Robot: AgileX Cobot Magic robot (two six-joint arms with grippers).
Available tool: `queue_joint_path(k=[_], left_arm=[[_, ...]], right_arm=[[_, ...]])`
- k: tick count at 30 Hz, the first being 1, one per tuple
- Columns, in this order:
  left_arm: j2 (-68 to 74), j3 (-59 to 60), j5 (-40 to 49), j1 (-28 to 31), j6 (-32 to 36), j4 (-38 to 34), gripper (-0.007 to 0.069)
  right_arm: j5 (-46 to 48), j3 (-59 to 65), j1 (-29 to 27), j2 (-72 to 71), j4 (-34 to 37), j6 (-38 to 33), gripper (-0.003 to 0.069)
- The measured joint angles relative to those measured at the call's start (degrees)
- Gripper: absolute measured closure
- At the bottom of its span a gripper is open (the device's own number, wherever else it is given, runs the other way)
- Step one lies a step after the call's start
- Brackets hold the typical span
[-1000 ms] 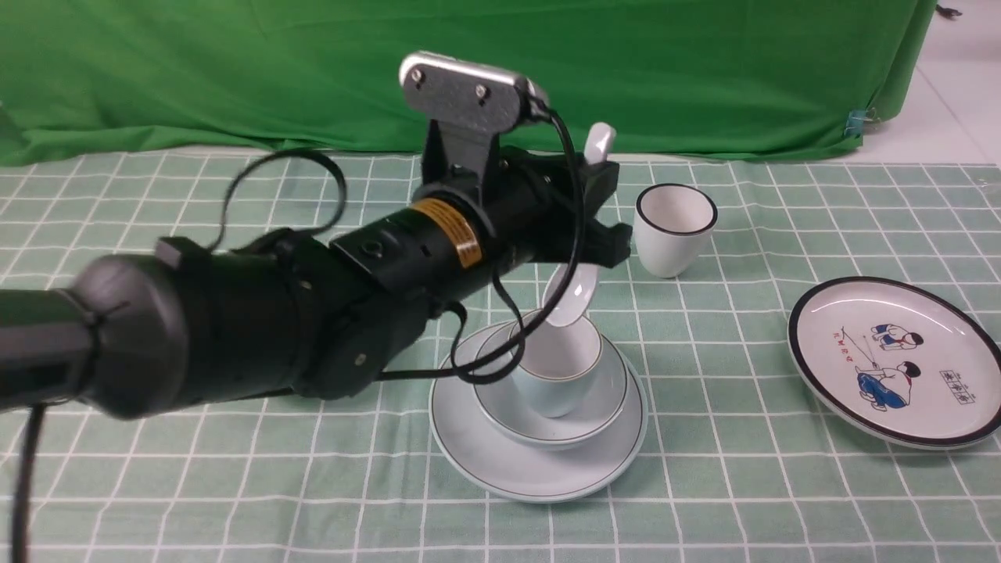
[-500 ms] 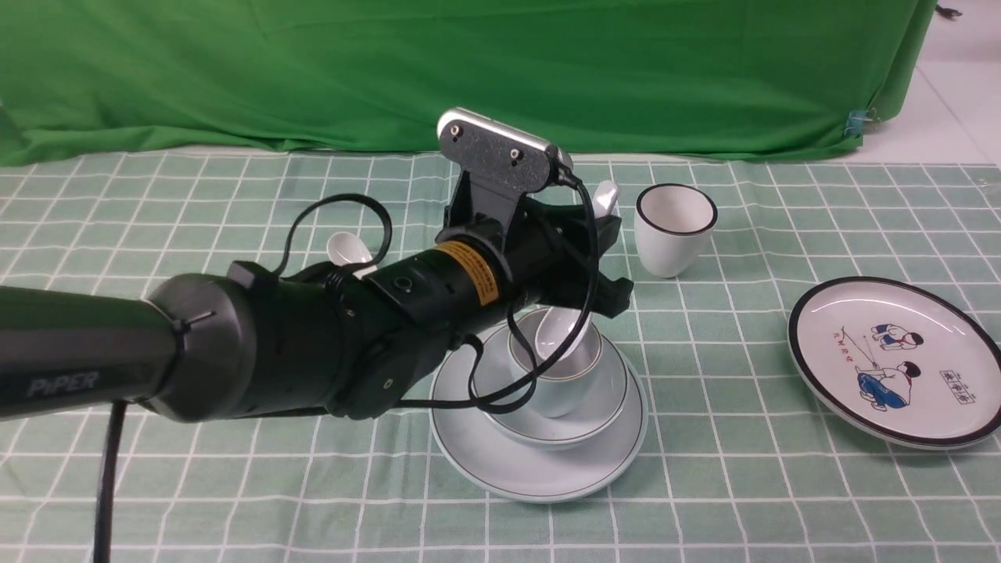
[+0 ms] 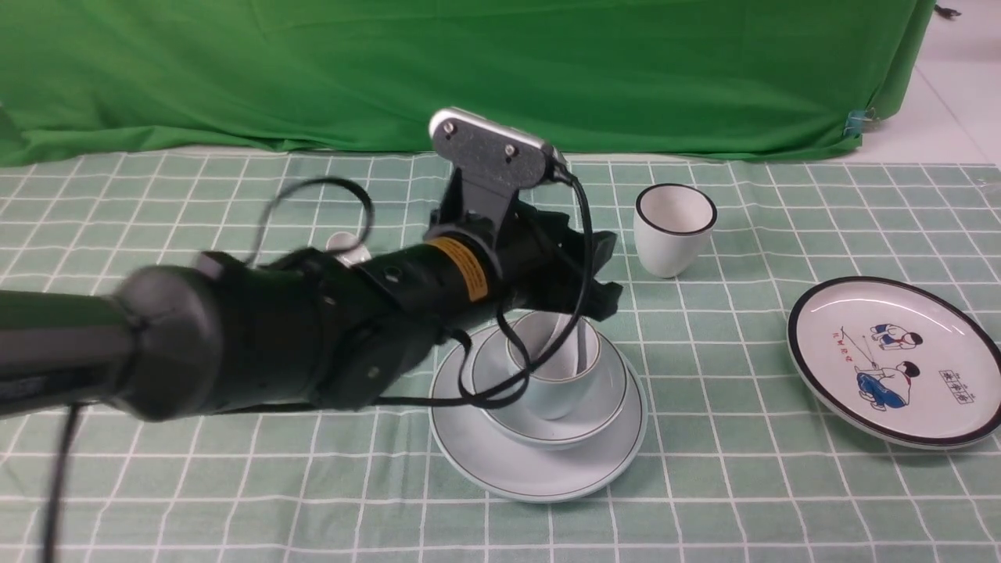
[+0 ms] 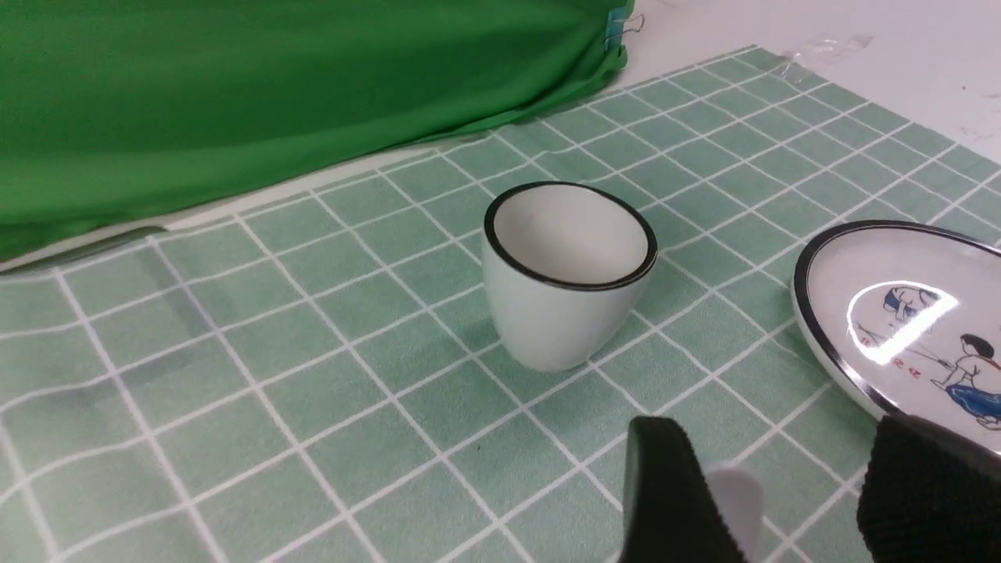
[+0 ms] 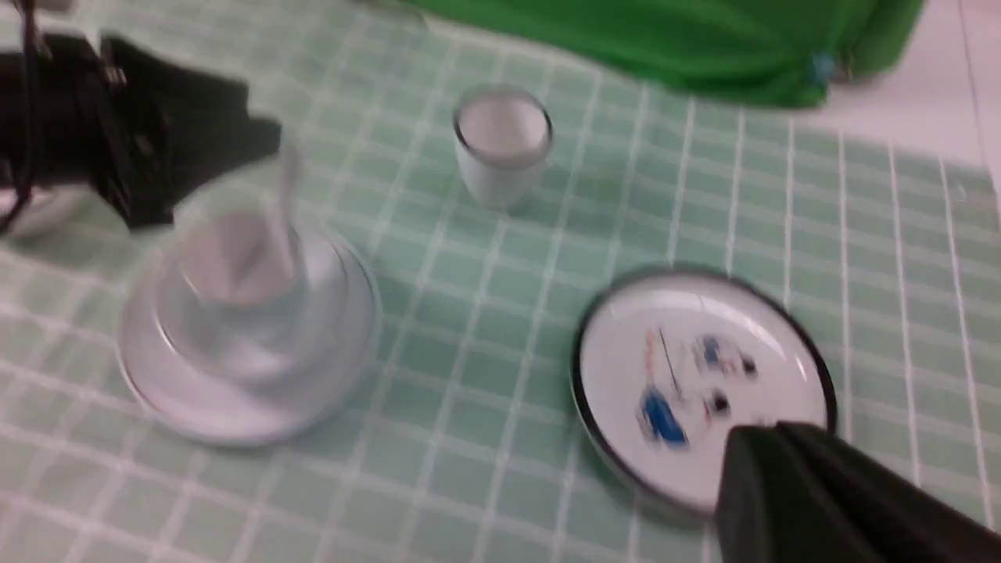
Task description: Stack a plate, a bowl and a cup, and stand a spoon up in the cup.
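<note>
Spoon [image 3: 561, 344] stands near-upright in cup [image 3: 555, 387], scoop down. Handle mostly hidden behind left gripper [image 4: 790, 461], jaws wide, unclamped. Right gripper [image 5: 755, 453] closed, empty.

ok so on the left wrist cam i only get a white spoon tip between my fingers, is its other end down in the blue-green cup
Observer: Yes. In the front view the spoon stands in the cup, its handle rising behind the left gripper.
Operator: and whats under the cup
Observer: The cup sits in the bowl, and the bowl sits on the plate, all upright.
Operator: where is the right arm
Observer: It is outside the front view. Its own wrist camera shows the right gripper shut, with nothing in it.
</note>
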Motion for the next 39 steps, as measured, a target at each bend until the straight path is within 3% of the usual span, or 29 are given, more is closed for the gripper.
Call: queue_joint_path(k=[5, 9, 15, 23, 31, 39], left_arm=[[-14.7, 0.1, 22.4, 0.0, 0.5, 0.0, 0.0539], [-23.7, 3.0, 28.2, 0.0, 1.2, -0.3, 0.0606], [-40.2, 14.5, 27.4, 0.0, 1.5, -1.1, 0.0622], [-66.3, 37.4, 19.1, 0.0, -2.1, -2.1, 0.0624], [-76.1, 44.7, 16.6, 0.0, -1.9, -2.1, 0.0615], [-76.1, 45.2, 16.6, 0.0, -1.7, -2.2, 0.0614]], right_arm=[[-19.6, 8.5, 0.0, -8.5, -0.5, -1.6, 0.0632], [-33.4, 18.0, 0.0, -15.4, -0.9, -1.6, 0.0632], [-48.1, 31.8, 0.0, -24.8, -1.3, -1.6, 0.0632], [-52.4, 37.7, 0.0, -29.2, -1.5, -0.9, 0.0626], [-52.4, 37.8, 0.0, -29.3, -1.5, -0.8, 0.0604], [-52.4, 37.8, 0.0, -29.4, -1.5, -0.8, 0.0575]])
